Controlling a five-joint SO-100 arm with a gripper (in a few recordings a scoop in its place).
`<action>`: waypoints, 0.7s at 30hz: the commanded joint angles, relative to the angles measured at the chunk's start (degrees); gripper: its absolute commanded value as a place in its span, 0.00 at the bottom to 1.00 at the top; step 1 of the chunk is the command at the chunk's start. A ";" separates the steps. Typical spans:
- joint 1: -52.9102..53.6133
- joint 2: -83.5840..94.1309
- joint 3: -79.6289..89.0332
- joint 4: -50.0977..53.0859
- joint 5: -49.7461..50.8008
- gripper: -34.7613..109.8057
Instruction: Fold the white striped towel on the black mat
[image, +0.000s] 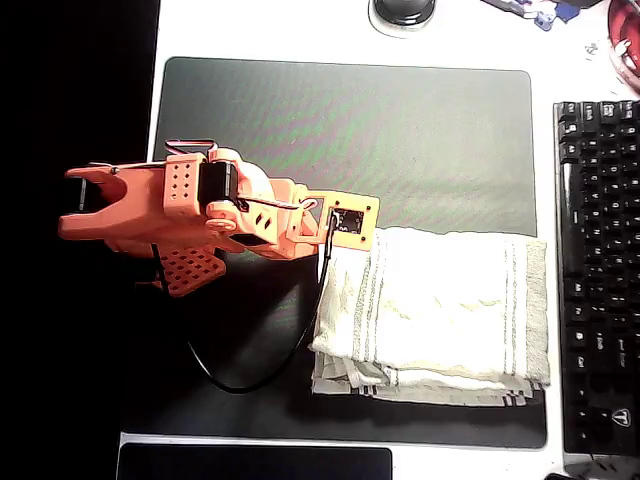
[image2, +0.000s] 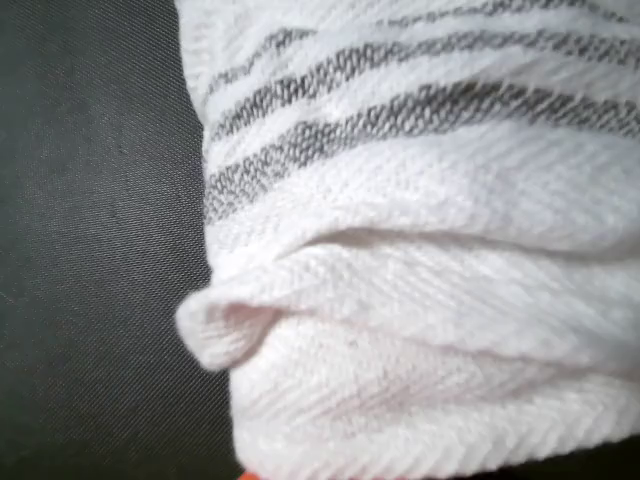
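white striped towel (image: 440, 305) — folded on black mat (image: 350, 110)

My arm (image: 200, 215) shows in bright orange printed plastic from overhead, chunky and blocky in its segments. One panel carries a grid of small round holes, another lower plate is perforated the same way. A black motor block sits set into the orange shell. A thin black cable (image: 255, 375) loops out below, and a small dark camera module sits framed in orange at my wrist.
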 joint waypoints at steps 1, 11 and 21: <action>-0.35 1.49 1.32 0.53 -0.53 0.24; -0.35 1.49 1.32 0.53 -0.53 0.24; -4.22 1.49 1.32 0.53 -0.53 0.24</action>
